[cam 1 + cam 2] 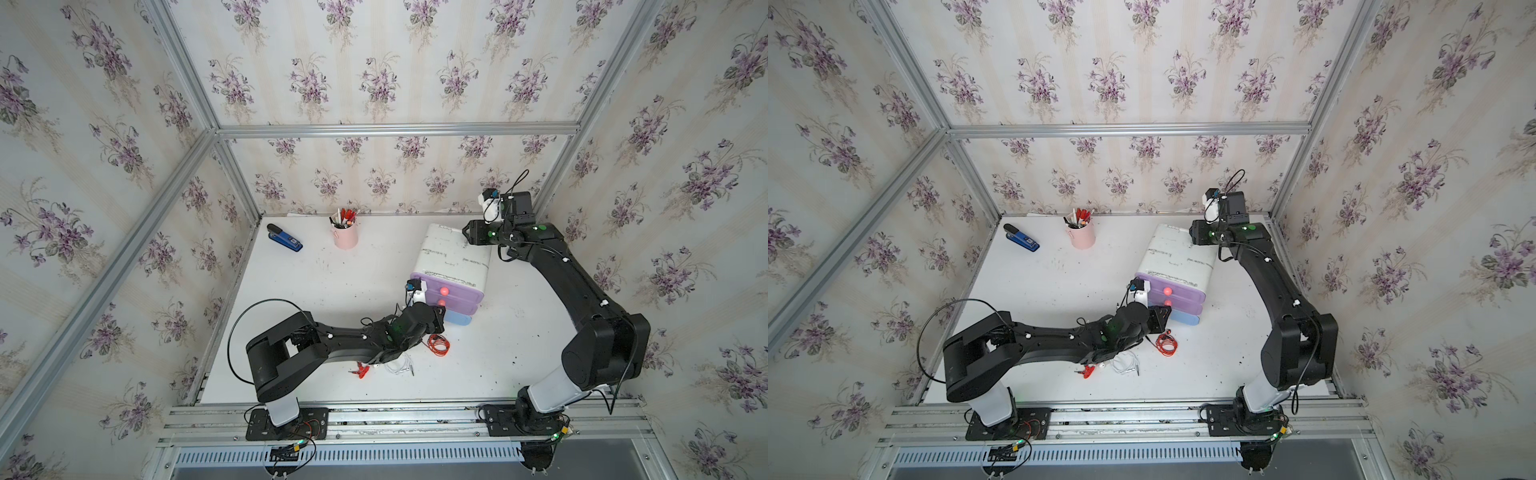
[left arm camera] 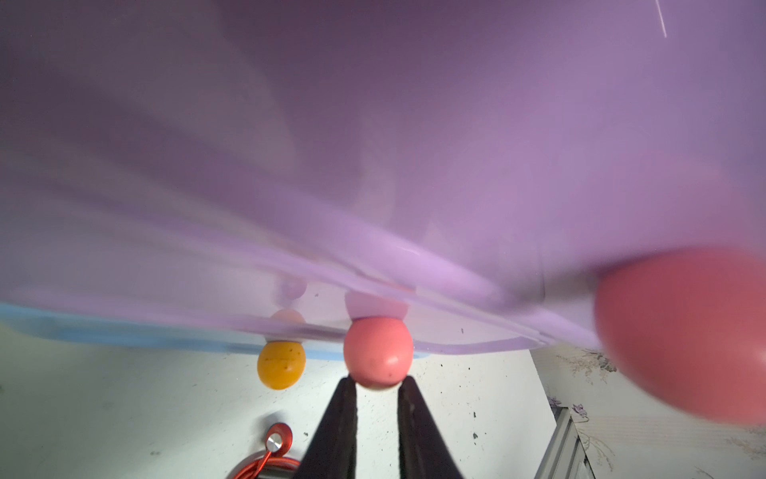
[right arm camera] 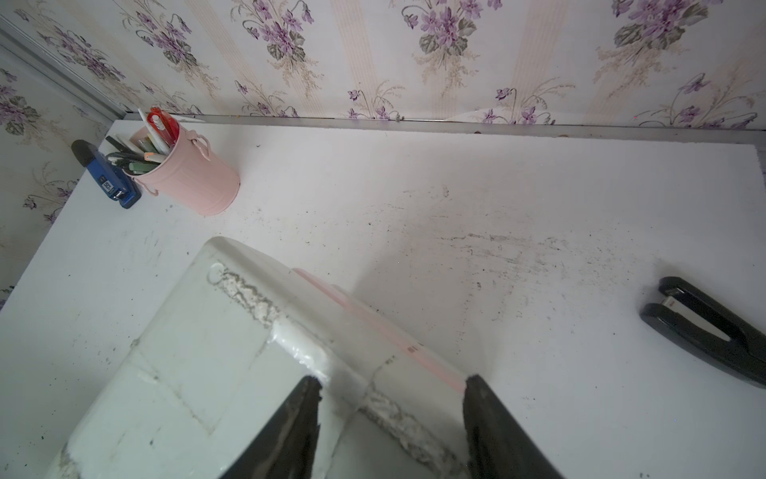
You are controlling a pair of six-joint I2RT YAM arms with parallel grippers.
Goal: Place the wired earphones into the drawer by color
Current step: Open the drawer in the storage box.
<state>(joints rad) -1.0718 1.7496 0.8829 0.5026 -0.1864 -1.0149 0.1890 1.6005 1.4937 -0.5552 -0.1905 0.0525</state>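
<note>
The left gripper [image 2: 378, 383] is clenching the pink knob [image 2: 378, 348] of the middle drawer [image 1: 464, 306], best pulling straight nearward while the right gripper [image 3: 391, 398], jaws spread empty, seems to be steadying the far end of the cabinet [image 3: 199, 373]; one red earphone bundle [image 1: 438, 345] and one white bundle [image 1: 399, 366] are lying just near of the three drawers [image 1: 1187, 291]

Soft even light, faint shadows; the left wrist view blurs the purple drawer front [image 2: 456, 145], pink knob [image 2: 378, 352] sharp.
</note>
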